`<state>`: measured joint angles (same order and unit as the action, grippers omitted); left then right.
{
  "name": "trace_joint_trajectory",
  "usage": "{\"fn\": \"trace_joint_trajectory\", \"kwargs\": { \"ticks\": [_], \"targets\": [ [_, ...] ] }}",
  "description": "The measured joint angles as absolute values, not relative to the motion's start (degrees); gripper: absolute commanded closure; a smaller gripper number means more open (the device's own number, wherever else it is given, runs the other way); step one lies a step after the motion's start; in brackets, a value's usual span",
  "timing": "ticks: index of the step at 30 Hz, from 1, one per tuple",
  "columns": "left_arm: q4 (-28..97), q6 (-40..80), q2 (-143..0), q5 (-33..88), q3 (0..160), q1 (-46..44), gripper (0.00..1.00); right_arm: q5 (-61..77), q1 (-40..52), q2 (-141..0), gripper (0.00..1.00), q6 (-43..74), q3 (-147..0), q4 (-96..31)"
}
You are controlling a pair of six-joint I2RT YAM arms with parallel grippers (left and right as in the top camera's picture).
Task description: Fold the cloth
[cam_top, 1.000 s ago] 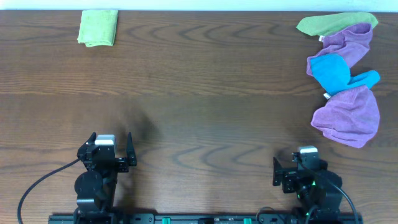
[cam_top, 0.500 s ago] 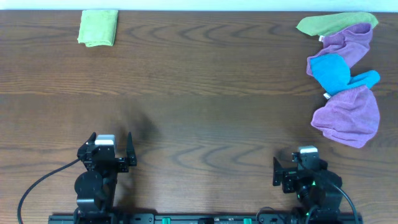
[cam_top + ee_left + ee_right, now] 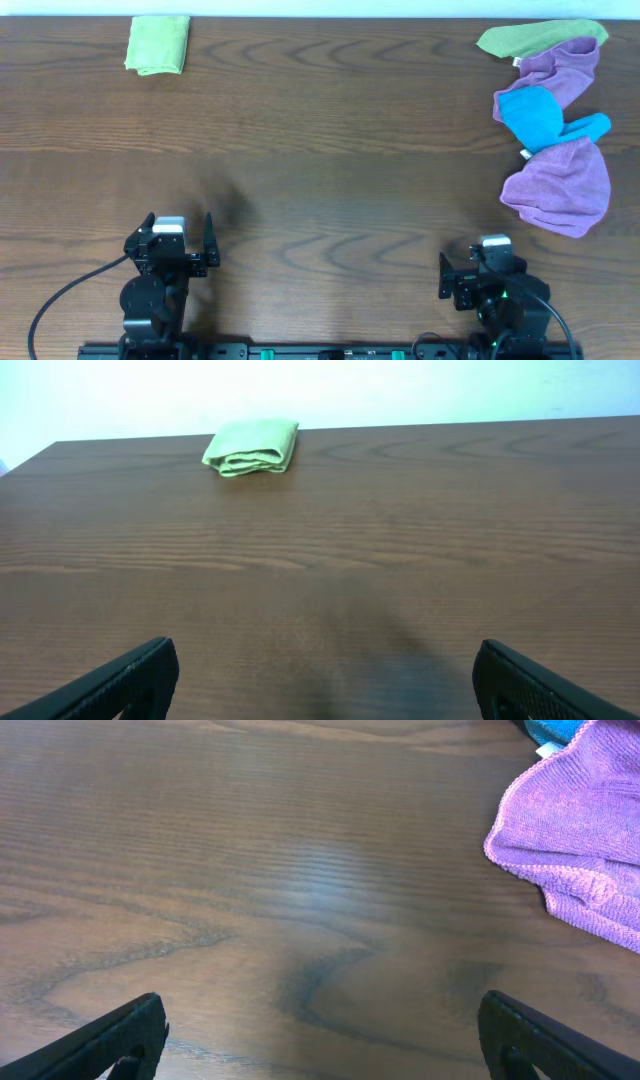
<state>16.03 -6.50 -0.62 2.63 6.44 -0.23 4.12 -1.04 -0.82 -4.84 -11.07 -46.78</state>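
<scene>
Your left tool (image 3: 325,665) sits low at the near edge of the dark brown wooden surface (image 3: 330,150). Its two fingers (image 3: 130,680) are spread wide and hold nothing. Your right tool (image 3: 322,1020) is at the near edge too, on the other side. It is also wide apart with nothing in it.

Far from your left tool, at the back left corner, lies a small folded light green cloth (image 3: 158,44). It is neat and flat.

At the back right there is a messy pile of cloths, well apart from both tools. A crumpled green cloth (image 3: 530,38) is at the very back. A bright blue cloth (image 3: 540,118) is bunched in the middle. A soft purple cloth (image 3: 562,185) lies nearest to your right tool, and you can see its edge in the right wrist view. Another purple bunch (image 3: 565,65) sits behind the blue one. It may be a second cloth, but you cannot tell from above.
</scene>
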Motion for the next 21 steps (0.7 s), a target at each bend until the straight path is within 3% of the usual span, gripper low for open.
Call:
{"fn": "trace_joint_trajectory", "kwargs": {
  "ticks": [13,21],
  "targets": [
    [16.0,-6.5,-0.6,2.6,6.4,-0.2,0.05,4.1,-1.0,-0.8,0.01,-3.7,-11.1,-46.0],
    [16.0,-6.5,-0.6,2.6,6.4,-0.2,0.05,4.2,-1.0,-0.8,0.01,16.8,-10.9,-39.1]
  ]
}}
